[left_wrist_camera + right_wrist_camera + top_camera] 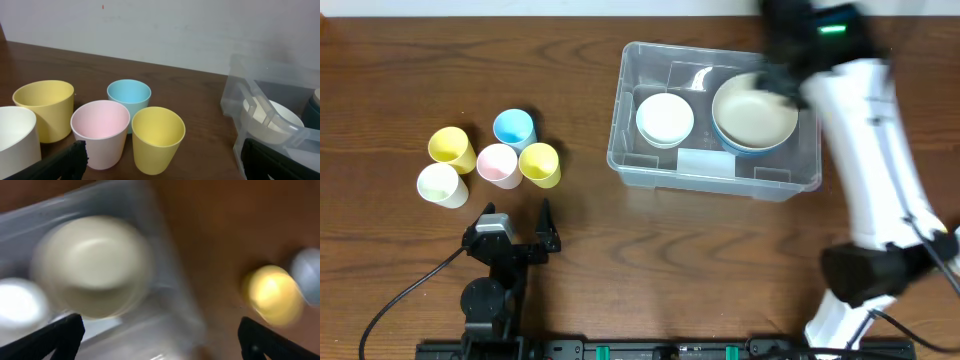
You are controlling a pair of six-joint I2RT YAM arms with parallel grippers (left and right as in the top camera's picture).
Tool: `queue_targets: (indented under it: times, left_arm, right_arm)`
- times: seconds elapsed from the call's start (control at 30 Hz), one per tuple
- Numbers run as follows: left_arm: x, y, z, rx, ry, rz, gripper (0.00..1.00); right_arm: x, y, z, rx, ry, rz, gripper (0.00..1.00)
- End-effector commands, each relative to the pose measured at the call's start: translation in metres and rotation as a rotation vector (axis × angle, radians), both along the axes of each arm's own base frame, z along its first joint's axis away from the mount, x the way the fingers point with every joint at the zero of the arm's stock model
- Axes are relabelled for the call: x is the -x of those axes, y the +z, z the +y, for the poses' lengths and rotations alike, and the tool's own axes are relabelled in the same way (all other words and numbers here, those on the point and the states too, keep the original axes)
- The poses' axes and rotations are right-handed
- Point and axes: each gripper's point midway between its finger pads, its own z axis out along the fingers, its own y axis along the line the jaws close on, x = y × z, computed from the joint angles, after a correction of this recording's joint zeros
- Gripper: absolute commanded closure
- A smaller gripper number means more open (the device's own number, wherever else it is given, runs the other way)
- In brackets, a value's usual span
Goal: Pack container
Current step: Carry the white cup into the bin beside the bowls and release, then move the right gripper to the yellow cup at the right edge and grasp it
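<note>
The clear plastic container (705, 183) stands right of centre on the wooden table. It holds a white bowl (665, 118) on its left and a beige bowl (754, 112) nested in a blue one on its right. My right gripper (778, 78) hovers over the container's far right part. In the blurred right wrist view the right gripper (160, 332) is open and empty, with the beige bowl (92, 265) below it. My left gripper (516, 210) is held up near the table's front, open and empty. In the left wrist view the left gripper (165, 160) faces the cups, and the container (235, 95) is at the right.
Several pastel cups stand in a cluster at the left: yellow (451, 148), blue (514, 128), pink (498, 164), a second yellow (540, 164) and white (441, 184). The nearest yellow cup (157, 137) and the pink cup (100, 131) sit just ahead of the left fingers.
</note>
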Motion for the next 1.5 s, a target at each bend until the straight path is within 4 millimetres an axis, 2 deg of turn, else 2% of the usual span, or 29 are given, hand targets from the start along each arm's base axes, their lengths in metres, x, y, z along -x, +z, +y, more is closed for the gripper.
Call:
queue_targets:
  times: [0.0, 0.1, 0.3, 0.53, 0.7, 0.9, 1.2, 1.47]
  left_arm:
    - [0.001, -0.016, 0.004, -0.021, 0.02, 0.05, 0.02]
    - [0.001, -0.016, 0.004, -0.02, 0.02, 0.05, 0.02]
    - [0.001, -0.016, 0.004, -0.02, 0.02, 0.05, 0.02]
    - [0.001, -0.016, 0.004, -0.02, 0.02, 0.049, 0.02]
    - [0.001, -0.016, 0.004, -0.02, 0.02, 0.05, 0.02]
    - [0.001, -0.016, 0.004, -0.021, 0.02, 0.05, 0.02]
    - [0.001, -0.016, 0.004, -0.021, 0.019, 0.05, 0.02]
    - [0.001, -0.016, 0.004, -0.021, 0.02, 0.05, 0.02]
  right_arm:
    - [0.008, 0.0, -0.042, -0.056, -0.247, -0.05, 0.01]
    - [0.017, -0.014, -0.07, -0.098, -0.339, -0.004, 0.01]
    - [0.043, -0.053, -0.107, -0.12, -0.526, 0.106, 0.01]
    - [0.058, -0.108, -0.132, -0.139, -0.611, 0.194, 0.01]
    - [0.049, -0.152, -0.148, -0.244, -0.521, 0.193, 0.01]
    - [0.076, -0.193, -0.175, -0.316, -0.622, 0.213, 0.01]
    - [0.107, -0.226, -0.182, -0.336, -0.677, 0.272, 0.01]
    - [0.111, -0.259, -0.185, -0.351, -0.66, 0.235, 0.01]
